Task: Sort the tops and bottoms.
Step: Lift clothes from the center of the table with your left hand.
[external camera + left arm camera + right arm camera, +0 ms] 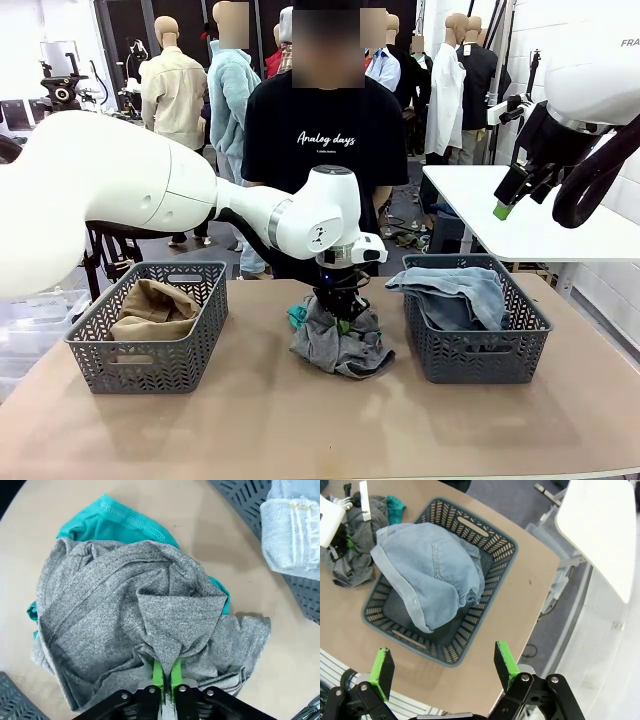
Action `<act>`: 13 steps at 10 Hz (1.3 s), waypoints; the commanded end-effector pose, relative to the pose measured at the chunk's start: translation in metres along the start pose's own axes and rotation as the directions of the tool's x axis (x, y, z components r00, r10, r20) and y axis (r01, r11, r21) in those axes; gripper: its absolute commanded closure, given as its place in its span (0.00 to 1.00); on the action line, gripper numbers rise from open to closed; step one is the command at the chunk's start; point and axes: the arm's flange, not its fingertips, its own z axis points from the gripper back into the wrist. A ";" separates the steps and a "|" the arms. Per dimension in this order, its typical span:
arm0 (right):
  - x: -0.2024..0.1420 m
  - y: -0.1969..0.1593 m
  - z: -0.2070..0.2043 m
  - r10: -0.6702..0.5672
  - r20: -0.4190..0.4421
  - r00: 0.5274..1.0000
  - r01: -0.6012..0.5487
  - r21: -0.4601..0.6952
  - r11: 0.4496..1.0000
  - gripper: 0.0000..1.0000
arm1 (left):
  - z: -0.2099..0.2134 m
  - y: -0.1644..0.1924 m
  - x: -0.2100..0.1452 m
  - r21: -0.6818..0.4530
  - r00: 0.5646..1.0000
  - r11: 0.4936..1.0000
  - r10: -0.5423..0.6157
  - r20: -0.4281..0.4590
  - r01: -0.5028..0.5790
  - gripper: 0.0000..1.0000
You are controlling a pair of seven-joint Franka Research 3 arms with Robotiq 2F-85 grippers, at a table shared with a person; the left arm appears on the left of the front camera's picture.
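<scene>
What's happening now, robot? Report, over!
Left gripper shut on grey tee, mid-table. Right gripper open, raised high. Denim bottoms in right basket, khaki top in left basket. Teal tee partly under grey tee.

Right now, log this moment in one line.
left gripper: shut on grey tee | right gripper: open, raised | denim bottoms: in right basket
</scene>
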 end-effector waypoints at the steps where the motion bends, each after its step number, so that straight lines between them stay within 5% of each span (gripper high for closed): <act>1: 0.000 0.001 -0.001 -0.011 -0.010 1.000 0.011 -0.022 1.000 0.00 | 0.033 0.002 -0.010 0.002 0.998 1.000 -0.023 0.063 0.023 1.00; 5: 0.000 0.001 -0.001 -0.011 -0.010 1.000 0.011 -0.022 1.000 0.00 | 0.141 0.007 -0.025 0.059 0.987 0.998 -0.029 0.160 0.020 1.00; 10: 0.000 0.001 -0.001 -0.011 -0.010 1.000 0.011 -0.022 1.000 0.00 | 0.255 0.014 -0.046 0.177 0.900 0.984 -0.066 0.430 -0.012 1.00; 13: 0.000 0.001 -0.001 -0.011 -0.010 1.000 0.011 -0.022 1.000 0.00 | 0.261 0.009 -0.031 0.148 0.921 0.989 -0.052 0.385 -0.006 1.00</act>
